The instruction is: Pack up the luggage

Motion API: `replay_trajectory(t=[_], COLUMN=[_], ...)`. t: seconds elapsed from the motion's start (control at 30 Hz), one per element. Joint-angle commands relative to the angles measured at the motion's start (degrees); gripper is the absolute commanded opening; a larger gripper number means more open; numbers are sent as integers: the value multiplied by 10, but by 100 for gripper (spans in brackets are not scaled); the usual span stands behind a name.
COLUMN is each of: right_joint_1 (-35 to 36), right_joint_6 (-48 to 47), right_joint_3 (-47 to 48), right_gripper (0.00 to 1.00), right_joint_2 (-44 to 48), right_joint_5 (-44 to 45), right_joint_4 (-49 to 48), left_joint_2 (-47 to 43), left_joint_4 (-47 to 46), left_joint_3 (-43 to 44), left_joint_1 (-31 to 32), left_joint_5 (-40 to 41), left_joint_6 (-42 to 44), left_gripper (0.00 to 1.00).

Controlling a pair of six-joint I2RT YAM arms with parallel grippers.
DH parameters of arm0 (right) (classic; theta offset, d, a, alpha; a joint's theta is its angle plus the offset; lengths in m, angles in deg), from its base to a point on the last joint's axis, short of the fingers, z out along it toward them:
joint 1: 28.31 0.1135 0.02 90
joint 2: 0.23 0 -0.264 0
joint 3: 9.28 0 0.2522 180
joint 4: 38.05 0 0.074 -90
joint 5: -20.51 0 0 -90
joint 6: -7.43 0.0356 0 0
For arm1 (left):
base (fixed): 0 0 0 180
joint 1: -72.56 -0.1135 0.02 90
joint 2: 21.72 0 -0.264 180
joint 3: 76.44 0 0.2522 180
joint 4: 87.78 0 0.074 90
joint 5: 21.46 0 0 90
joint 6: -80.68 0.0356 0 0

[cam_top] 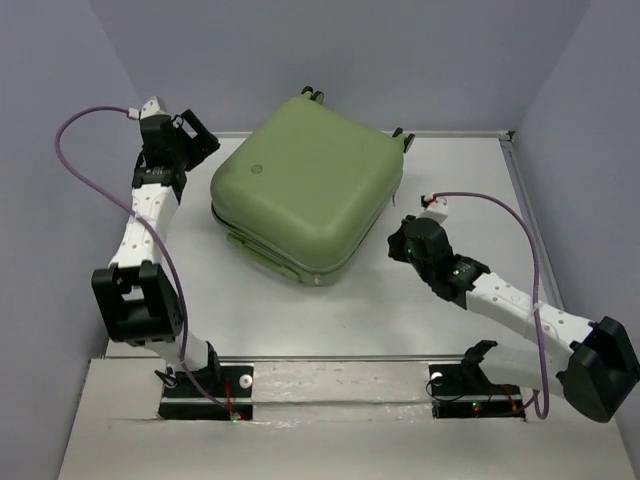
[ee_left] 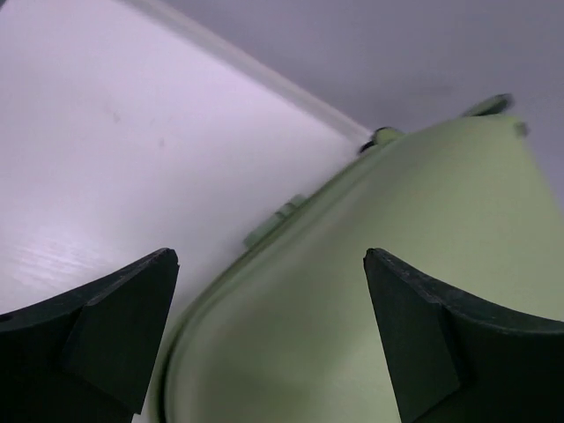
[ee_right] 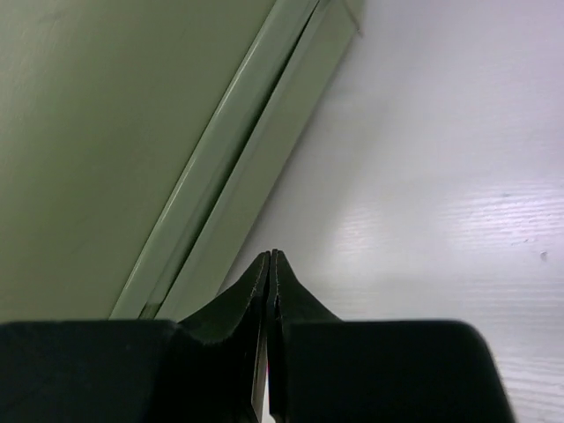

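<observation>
The pale green hard-shell suitcase [cam_top: 300, 190], smooth with rounded corners and a round logo [cam_top: 257, 169], lies closed on the white table [cam_top: 450, 190] between both grippers. The left gripper [ee_left: 269, 264] stands spread wide, the shell's curved corner just ahead of its dark wedge fingers [ee_left: 115, 326]. The right gripper [ee_right: 271, 257] is pinched closed on nothing, the case's grooved seam [ee_right: 247, 150] just ahead and to its left.

Luggage [cam_top: 305, 190] on surface [cam_top: 330, 320], toward back middle. Left hand [cam_top: 200, 138] just beside its left corner; right hand [cam_top: 394, 248] near its right edge.
</observation>
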Motion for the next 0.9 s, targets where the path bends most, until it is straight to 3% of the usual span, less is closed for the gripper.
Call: replay_trajectory(t=[0.0,0.17,0.4,0.57,0.87], right_joint_1=[-56,-119,-162,-162,-162], right_joint_6=[-56,-79,-90,-107,-108], right_joint_3=[64,148,245,315,399], right_gripper=[7,7,7,7,7], right_joint_2=[-36,-145,-250,-316,-378], right_joint_5=[-35,-89,-150,-208,-369], right_joint_4=[25,15,11,8,-25], left_joint_2=[82,201,257,196,-14], left_joint_4=[-1,30,18,-45,-91], left_joint_3=[55,127,118,-29,-270], left_joint_1=[-53,-70,-61,-35,-30], left_joint_5=[-66,-111,-174,-159,-165], left_joint_6=[-13,-10,-20,-33,-58], left_gripper=[99,99,99,99,99])
